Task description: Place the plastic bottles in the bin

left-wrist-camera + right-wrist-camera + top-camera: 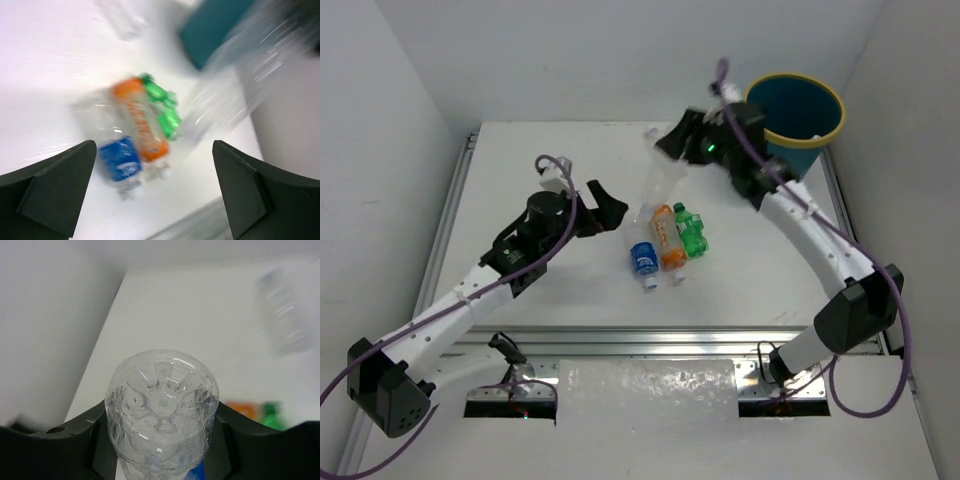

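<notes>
We see a white tabletop [582, 292] framed by metal rails [650, 342], white walls [380, 120] on three sides, and a crinkled translucent sheet [648, 385] at the near edge.

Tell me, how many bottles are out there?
5: a clear bottle in the right gripper; blue-labelled, orange and green ones lying together; a faint clear one beyond. The bin may hide more.

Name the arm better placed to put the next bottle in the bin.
Right: its end effector grips a clear bottle near the bin; the left end effector is open, empty, farther off.
</notes>
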Robot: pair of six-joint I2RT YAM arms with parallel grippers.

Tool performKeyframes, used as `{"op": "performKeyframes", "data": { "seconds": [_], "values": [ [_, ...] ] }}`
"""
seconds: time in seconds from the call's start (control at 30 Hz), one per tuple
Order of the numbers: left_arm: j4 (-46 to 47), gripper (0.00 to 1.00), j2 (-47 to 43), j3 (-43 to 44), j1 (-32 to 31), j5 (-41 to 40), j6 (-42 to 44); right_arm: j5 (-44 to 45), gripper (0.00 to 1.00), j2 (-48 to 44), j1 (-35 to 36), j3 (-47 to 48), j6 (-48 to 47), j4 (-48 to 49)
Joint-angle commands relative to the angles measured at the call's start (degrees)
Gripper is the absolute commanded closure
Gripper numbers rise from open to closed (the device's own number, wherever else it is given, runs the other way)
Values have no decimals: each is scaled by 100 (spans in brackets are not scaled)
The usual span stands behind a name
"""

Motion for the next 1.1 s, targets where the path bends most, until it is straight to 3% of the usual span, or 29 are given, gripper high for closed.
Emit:
{"op": "performKeyframes", "data": {
  "seconds": [0.0,0.1,0.2,0.37,0.47,0.53,0.57,0.63,0.67,0.87,1.07],
  "values": [
    [-1406,0,-344,-78,63,-1712,-270,1530,100,177,-1210,1228,-348,-501],
    [-1406,0,-600,-352,80,-1943,-287,2461,100,555,-1817,2072,-724,-326],
    [-1336,0,-452,-475,80,-1620,-252,3130,100,968,-2257,2688,-1207,183],
    [-1116,0,-100,-809,80,-1328,-410,3493,96,1812,-2566,3576,-2743,1028],
    [-923,0,208,-863,72,-1214,-594,3432,73,2174,-2618,3578,-3238,1387],
    [-747,0,550,-793,54,-960,-648,3354,69,2235,-2732,3384,-3170,1459],
    [-721,0,656,-662,45,-881,-691,3301,54,2271,-2741,3436,-3100,1372],
    [-703,0,963,-503,19,-880,-727,3248,6,2315,-2759,3568,-3099,1178],
    [-703,0,1025,-354,-25,-915,-727,3143,1,2306,-2750,3620,-2986,1108],
    [-922,0,1605,296,-376,-1353,-1130,3071,1,1895,-2715,4420,-2231,-587],
    [-1642,0,2772,1158,-824,-1925,-1676,2871,1,648,-2645,3018,-1597,-1404]
  ]
}}
